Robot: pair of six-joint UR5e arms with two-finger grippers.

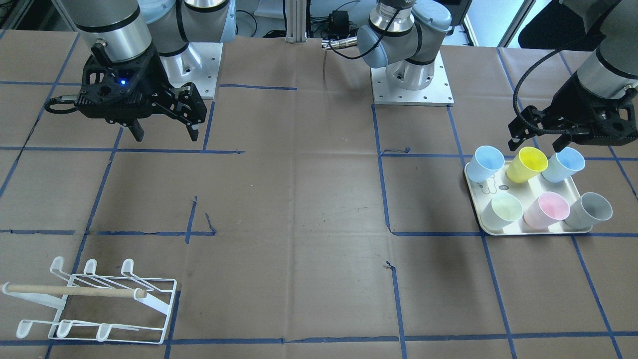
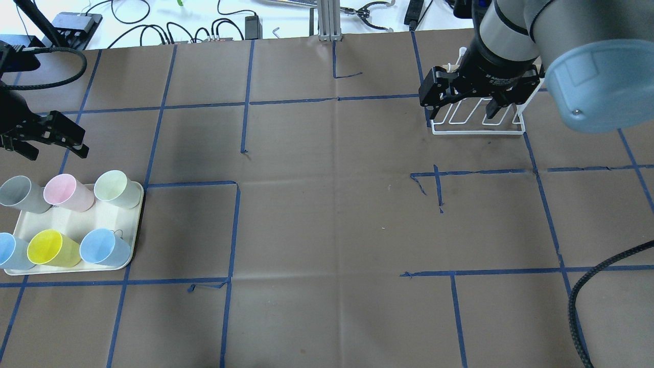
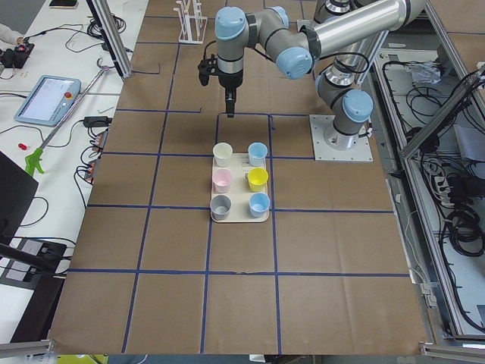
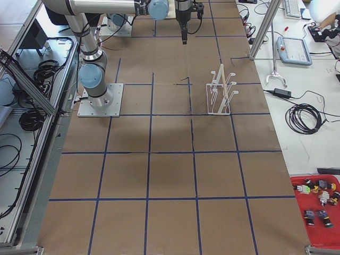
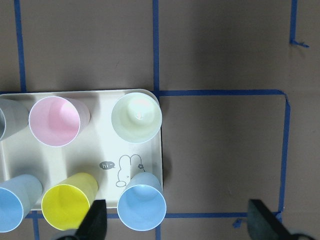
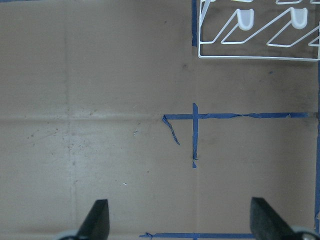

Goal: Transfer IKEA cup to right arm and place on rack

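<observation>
Lower left, the rack (image 1: 94,304) holds nothing; mid-right, six cups (image 1: 547,209) sit upright in the tray (image 1: 493,185); along the top, left jaws and right jaws hang wide open, empty, so the left should straddle one rim squarely.

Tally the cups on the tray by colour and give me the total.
Blue cups: 2
Yellow cup: 1
Pale green cup: 1
Pink cup: 1
Grey cup: 1
Total on the tray: 6

Overhead, right wrist: shared rack (image 2: 475,132)
</observation>
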